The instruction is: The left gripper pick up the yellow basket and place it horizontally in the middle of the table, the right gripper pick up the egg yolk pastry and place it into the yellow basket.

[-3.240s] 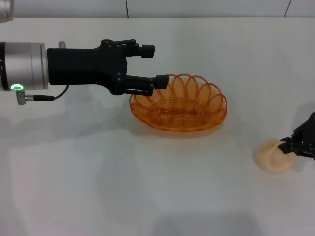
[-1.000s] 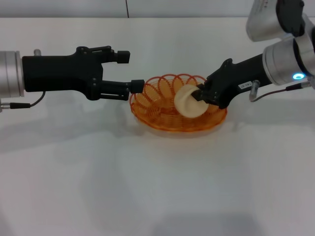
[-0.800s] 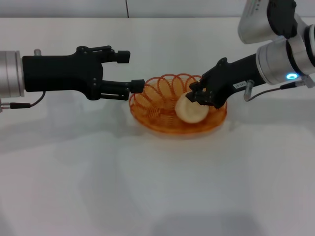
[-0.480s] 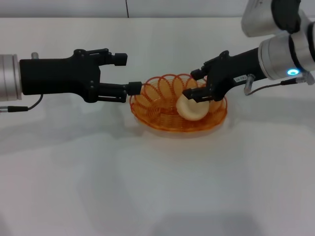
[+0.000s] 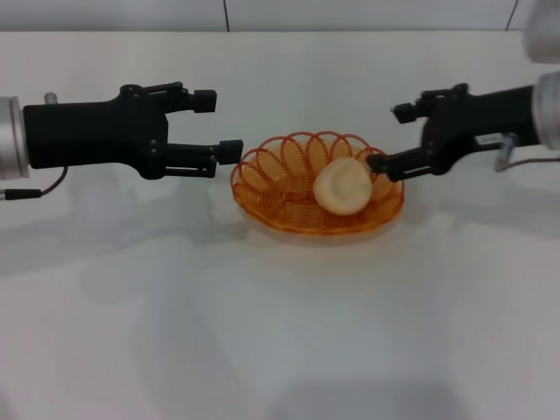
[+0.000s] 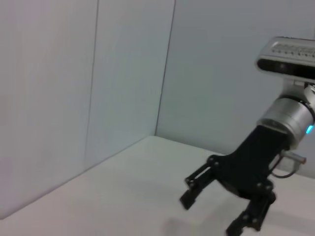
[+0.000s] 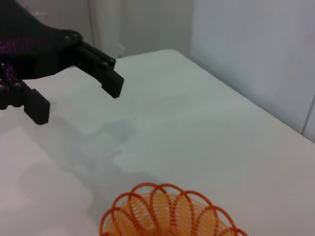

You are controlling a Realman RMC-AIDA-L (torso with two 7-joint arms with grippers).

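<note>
The yellow basket (image 5: 271, 198) sits level in the middle of the white table (image 5: 280, 332). The egg yolk pastry (image 5: 342, 187) lies inside it, towards its right side, free of both grippers. My left gripper (image 5: 217, 124) is open and empty, just left of the basket's rim and apart from it. My right gripper (image 5: 388, 137) is open and empty at the basket's right rim, its lower finger close to the pastry. The right wrist view shows the basket's far rim (image 7: 167, 212) and the left gripper (image 7: 74, 98). The left wrist view shows the right gripper (image 6: 211, 214), open.
A grey wall (image 5: 350, 13) with panel seams runs behind the table's far edge. A thin cable (image 5: 35, 189) hangs under the left wrist. Nothing else stands on the table.
My right gripper opened, left the pastry in the basket and drew back to the right. My left gripper slid slightly left, away from the basket rim.
</note>
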